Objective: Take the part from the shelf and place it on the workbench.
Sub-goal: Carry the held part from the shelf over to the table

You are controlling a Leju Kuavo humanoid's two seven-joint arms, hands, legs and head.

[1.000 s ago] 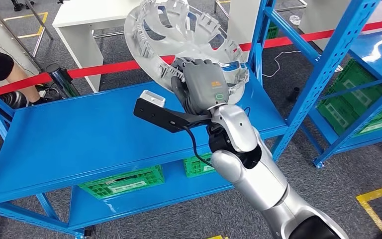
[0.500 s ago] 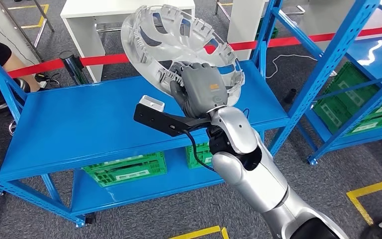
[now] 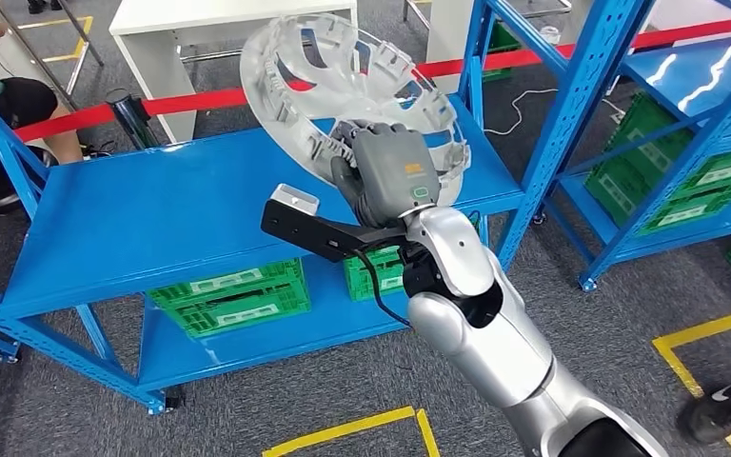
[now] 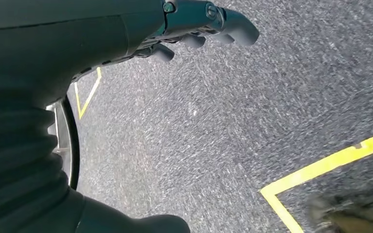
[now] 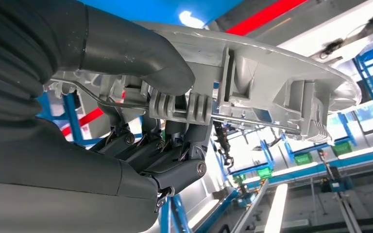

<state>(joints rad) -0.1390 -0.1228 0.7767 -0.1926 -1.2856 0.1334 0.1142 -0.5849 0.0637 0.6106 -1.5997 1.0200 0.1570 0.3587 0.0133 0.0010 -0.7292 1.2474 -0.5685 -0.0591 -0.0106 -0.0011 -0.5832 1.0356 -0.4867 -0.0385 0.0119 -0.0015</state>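
Grey carpet floor (image 3: 247, 419) with yellow tape lines carries a blue steel shelf (image 3: 152, 228); green crates (image 3: 233, 297) sit on its lower level, and a red barrier tape (image 3: 181, 100) runs behind it. A white bench (image 3: 190, 33) stands beyond the tape. The right robot hand (image 3: 388, 176) grips the rim of a silver wheel cover (image 3: 333, 76), thumb on one face and fingers (image 5: 175, 150) on the other. The cover is tilted, raised above the shelf's rear right corner, clear of the shelf top. The left robot hand (image 4: 199, 24) hangs over the floor, fingers loosely apart, holding nothing.
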